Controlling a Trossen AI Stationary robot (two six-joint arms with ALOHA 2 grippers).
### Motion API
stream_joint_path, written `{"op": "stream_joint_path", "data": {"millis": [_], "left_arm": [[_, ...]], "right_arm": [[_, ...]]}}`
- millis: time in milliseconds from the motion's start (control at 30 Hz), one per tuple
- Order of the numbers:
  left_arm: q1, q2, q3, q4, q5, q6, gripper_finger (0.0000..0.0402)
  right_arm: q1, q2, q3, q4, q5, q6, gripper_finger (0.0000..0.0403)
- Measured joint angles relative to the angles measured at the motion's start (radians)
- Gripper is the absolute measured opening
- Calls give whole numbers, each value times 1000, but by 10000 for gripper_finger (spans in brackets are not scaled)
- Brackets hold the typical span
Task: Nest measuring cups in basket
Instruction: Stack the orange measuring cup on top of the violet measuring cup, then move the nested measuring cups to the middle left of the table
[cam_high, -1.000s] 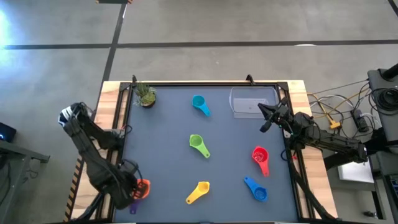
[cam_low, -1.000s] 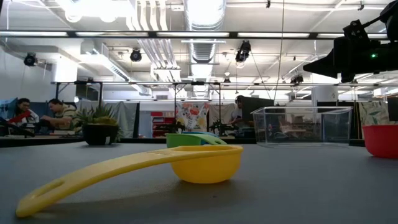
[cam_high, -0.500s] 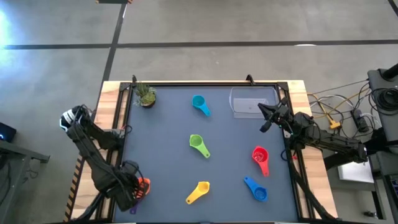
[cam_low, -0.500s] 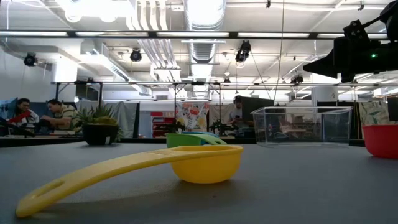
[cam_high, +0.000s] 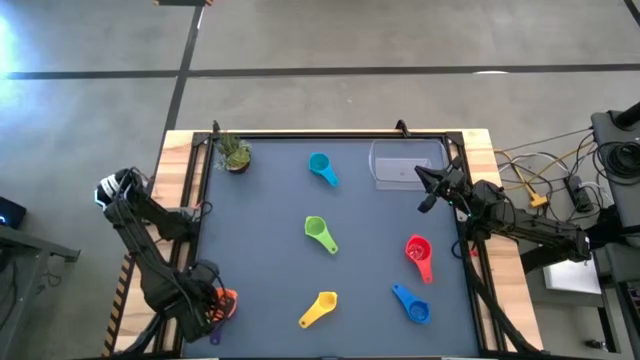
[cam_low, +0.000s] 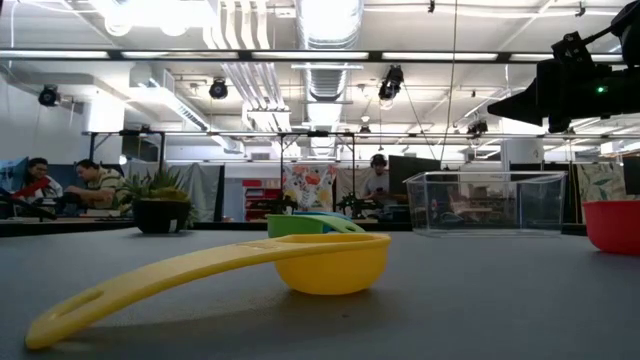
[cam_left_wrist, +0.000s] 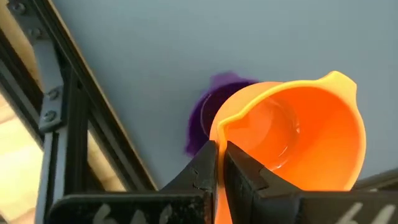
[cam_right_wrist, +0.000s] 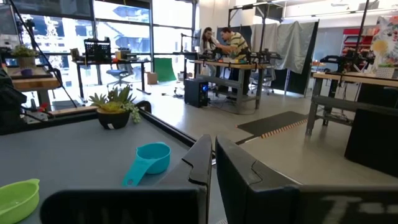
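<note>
Grey worktop (cam_high: 270, 200): at seven o'clock, left tool (cam_left_wrist: 219, 163) pinches orange cup (cam_left_wrist: 298, 134) above purple cup (cam_left_wrist: 208, 115); right tool (cam_high: 424, 188) closed, empty.

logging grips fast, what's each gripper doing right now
left gripper: shut on the orange cup, near table corner.
right gripper: shut, empty, by the basket.
</note>
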Motion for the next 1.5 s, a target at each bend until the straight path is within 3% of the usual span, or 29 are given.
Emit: {"op": "stream_joint_path", "data": {"millis": [167,733,867,1233,1500], "left_arm": [[-16,13,-12,-34,61,-10,0],[-3,92,-115,158,21,-15,10],[-5,90,-131,158,23,-17,51],[-4,55,-125,155,11,2,210],[-4,55,-147,177,58,-20,255]], "right_arm": [[0,0,0,0,0,0,13],[0,0,0,0,0,0,13],[0,0,0,0,0,0,13],[0,0,0,0,0,0,13],[0,0,0,0,0,0,13]]}}
